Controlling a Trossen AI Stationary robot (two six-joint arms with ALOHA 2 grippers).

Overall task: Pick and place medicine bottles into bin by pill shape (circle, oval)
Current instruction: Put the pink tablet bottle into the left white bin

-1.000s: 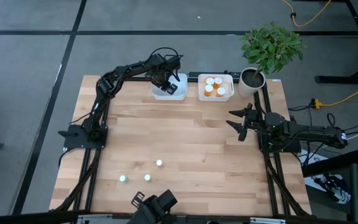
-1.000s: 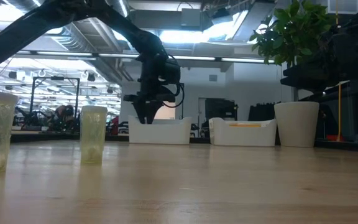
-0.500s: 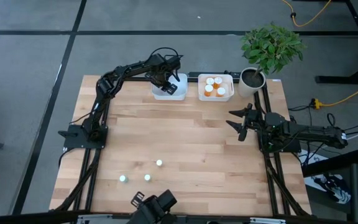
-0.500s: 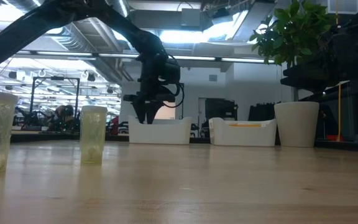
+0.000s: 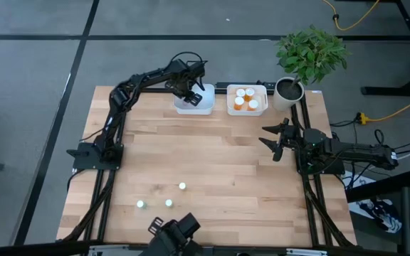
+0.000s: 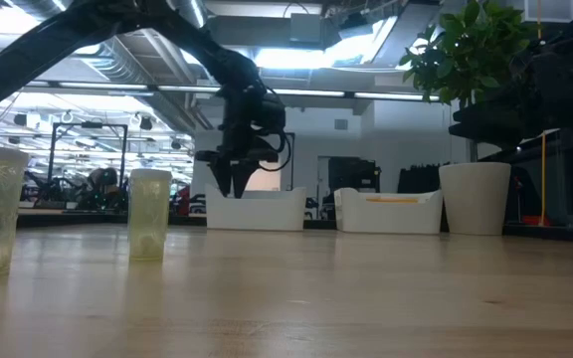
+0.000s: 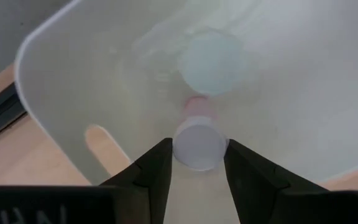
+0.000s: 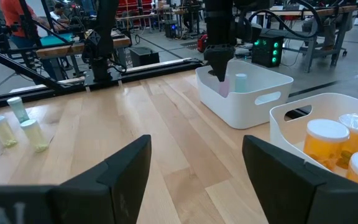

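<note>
Reaching over the far-left white bin [image 5: 194, 104], the left gripper [image 7: 196, 163] is seen with its fingers [image 7: 157, 168] closed on a tiny pink vial [image 7: 197, 140] with a round white cap, held just above the bin's floor. A second vial [image 7: 211, 62] with a pale green cap stands in the same bin, beyond the held one; its body is blurred in the left wrist view. The other white bin [image 5: 247, 108], just to the right, holds four orange bottles [image 5: 245, 98] with white caps; in the right wrist view only three are seen, cut off at the edge. Three pale vials [image 5: 168, 203] stand apart on the near part of the tabletop [image 5: 212, 163], and their pill shapes cannot be made out. The right gripper [image 5: 271, 140] waits at the right side of the tabletop, its fingers spread wide and holding nothing. A potted plant [image 5: 306, 57] stands at the far right corner.
</note>
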